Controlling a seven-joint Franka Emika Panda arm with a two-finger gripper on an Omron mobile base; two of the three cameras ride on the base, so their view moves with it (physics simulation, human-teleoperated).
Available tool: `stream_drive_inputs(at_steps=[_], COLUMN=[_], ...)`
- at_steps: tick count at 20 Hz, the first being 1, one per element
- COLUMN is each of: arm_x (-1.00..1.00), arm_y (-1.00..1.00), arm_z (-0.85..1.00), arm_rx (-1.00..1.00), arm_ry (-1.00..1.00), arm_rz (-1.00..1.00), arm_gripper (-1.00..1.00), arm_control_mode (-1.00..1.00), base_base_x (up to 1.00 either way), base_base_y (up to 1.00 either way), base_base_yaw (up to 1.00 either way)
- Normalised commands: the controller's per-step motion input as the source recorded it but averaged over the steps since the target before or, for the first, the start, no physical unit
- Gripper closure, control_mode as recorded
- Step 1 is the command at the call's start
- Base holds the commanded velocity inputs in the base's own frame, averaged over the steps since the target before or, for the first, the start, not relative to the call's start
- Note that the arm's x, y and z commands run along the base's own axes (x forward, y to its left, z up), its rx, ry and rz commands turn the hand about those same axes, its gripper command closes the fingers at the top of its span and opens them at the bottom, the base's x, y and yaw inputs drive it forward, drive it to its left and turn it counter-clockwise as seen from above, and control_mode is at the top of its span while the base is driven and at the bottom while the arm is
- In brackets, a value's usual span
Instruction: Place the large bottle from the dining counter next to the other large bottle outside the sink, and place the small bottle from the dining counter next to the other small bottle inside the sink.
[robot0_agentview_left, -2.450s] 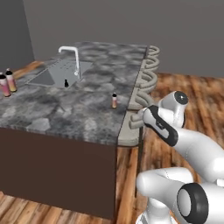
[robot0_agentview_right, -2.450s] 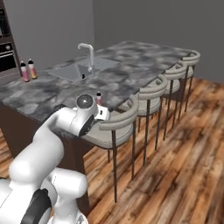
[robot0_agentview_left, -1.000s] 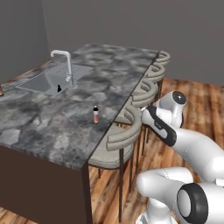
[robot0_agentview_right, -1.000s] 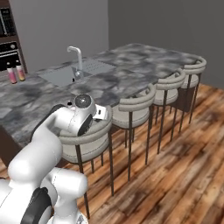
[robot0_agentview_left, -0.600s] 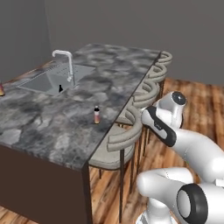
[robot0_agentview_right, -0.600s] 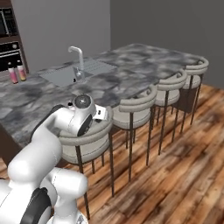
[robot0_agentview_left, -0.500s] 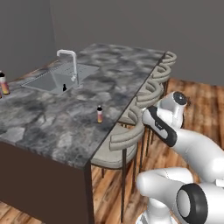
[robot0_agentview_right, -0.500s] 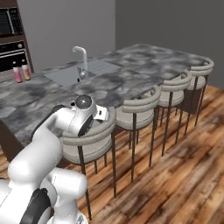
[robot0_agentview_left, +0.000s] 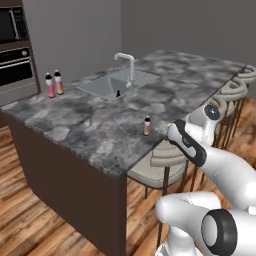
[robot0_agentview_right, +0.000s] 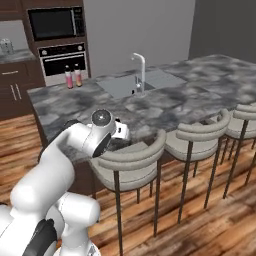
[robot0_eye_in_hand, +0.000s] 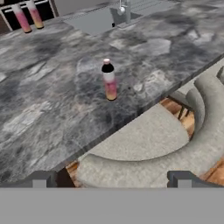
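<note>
A long dining counter (robot0_agentview_left: 95, 125) of dark grey marbled stone on a dark brown base runs through a kitchen with plank wood flooring (robot0_agentview_right: 200, 220) and plain grey walls. A built-in oven (robot0_agentview_right: 62, 59) sits under a microwave (robot0_agentview_right: 54, 22) in dark cabinetry beyond its left end. No brand, label or writing can be read on anything.

The small bottle from the dining counter (robot0_eye_in_hand: 109, 80) — pink fading to yellow, dark cap — stands upright near the counter's stool-side edge, well apart from the sink (robot0_agentview_left: 107, 86). In that grey recessed sink, beside the arched silver faucet (robot0_agentview_left: 127, 65), stands the other small bottle (robot0_agentview_left: 118, 93), all black. Two large pink-to-yellow bottles (robot0_agentview_left: 54, 83) stand side by side on the counter outside the sink.

The gripper (robot0_eye_in_hand: 109, 177) hangs wide open, holding nothing, above a curved-back stool (robot0_agentview_right: 132, 160) with a pale padded seat and thin dark legs — short of the bottle.
</note>
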Motion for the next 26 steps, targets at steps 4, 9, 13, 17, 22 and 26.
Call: stream_drive_inputs(at_steps=[4, 9, 13, 17, 22, 26], arm_x=[0.00, 0.00, 0.00, 0.00, 0.00, 0.00], arm_y=[0.00, 0.00, 0.00, 0.00, 0.00, 0.00], arm_z=[0.00, 0.00, 0.00, 0.00, 0.00, 0.00], arm_rx=[0.00, 0.00, 0.00, 0.00, 0.00, 0.00], arm_ry=[0.00, 0.00, 0.00, 0.00, 0.00, 0.00], arm_rz=[0.00, 0.00, 0.00, 0.00, 0.00, 0.00], arm_gripper=[-1.00, -1.00, -1.00, -1.00, -1.00, -1.00], arm_control_mode=[1.00, 1.00, 1.00, 1.00, 1.00, 1.00], base_base_x=[-0.03, -0.23, -0.28, -0.15, 0.00, 0.00], base_base_y=[-0.54, -0.68, -0.74, -0.74, -0.79, -0.84], base_base_yaw=[0.41, 0.33, 0.31, 0.30, 0.29, 0.31])
